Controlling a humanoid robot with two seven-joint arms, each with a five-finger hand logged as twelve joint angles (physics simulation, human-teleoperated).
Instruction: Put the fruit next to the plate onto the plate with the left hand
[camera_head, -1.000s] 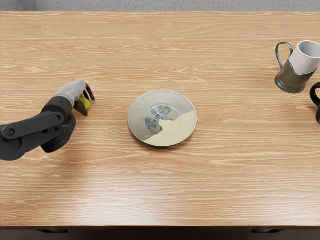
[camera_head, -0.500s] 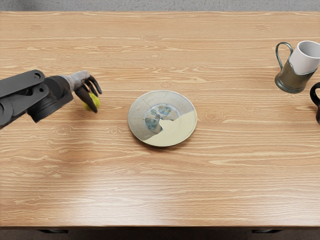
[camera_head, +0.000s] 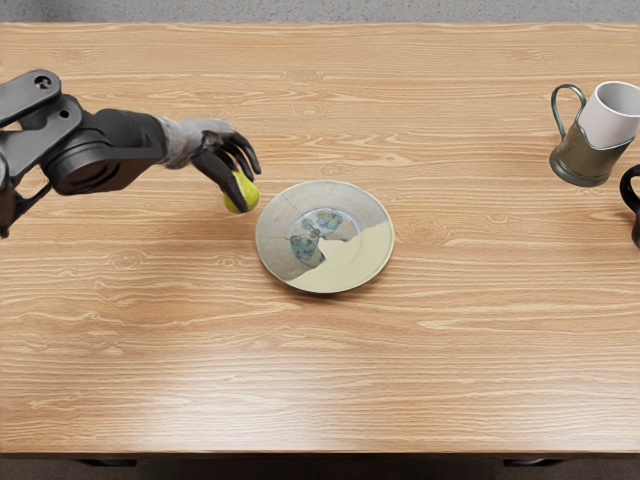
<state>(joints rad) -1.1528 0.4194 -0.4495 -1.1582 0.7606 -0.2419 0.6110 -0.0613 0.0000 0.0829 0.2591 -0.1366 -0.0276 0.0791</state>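
Head view: left hand (camera_head: 213, 143) fingers (camera_head: 246, 154) curled around fruit (camera_head: 244, 197), half hidden, beside plate (camera_head: 372, 212).

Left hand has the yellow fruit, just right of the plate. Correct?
No. The left hand grips the yellow fruit just left of the plate, by its left rim, not right of it. The head view shows this.

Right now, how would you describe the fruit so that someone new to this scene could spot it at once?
On the wooden table, find the round patterned plate near the middle. Just off its upper-left rim, the left hand curls around the fruit. Small, round and yellow-green, it is the only thing of that colour, set against the dark hand and the pale plate.
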